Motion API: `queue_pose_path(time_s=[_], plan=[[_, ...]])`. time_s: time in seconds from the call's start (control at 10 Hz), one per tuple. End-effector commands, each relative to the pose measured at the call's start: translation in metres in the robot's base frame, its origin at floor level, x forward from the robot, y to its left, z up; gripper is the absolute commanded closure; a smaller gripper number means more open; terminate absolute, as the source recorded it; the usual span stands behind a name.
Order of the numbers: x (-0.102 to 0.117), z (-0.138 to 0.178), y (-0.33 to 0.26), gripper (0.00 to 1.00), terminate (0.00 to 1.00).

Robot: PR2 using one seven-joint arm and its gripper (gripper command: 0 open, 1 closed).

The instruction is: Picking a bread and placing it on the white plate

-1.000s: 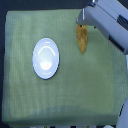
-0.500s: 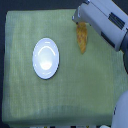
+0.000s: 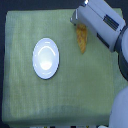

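The bread [image 3: 81,40] lies on the green cloth [image 3: 30,95] toward the exterior view's upper right, its long axis running nearly top to bottom in the picture. Its lower end tapers to a point that is fully visible; its upper end disappears under the robot's gripper [image 3: 78,21], which sits right over it. The crust reads golden-orange against the cloth.

The gripper is a pale, blocky shape reaching in from the exterior view's upper right corner. The picture is too blurred to show how the jaws stand, so whether they are spread or closed on the loaf cannot be told, nor whether they touch it.

The white plate [image 3: 46,58] rests flat on the cloth to the exterior view's left of the bread and slightly lower, clearly apart from it with a strip of bare cloth between. It holds nothing. The arm's grey and white body runs down the exterior view's right edge.
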Motion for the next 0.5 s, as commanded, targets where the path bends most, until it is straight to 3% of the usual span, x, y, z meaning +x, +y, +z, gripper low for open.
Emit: queue_pose_path(time_s=[0.0,0.4], plan=[[-0.0235,-0.0130,-0.0008,1.00,0.00],[-0.0242,-0.0056,0.0008,1.00,0.00]])
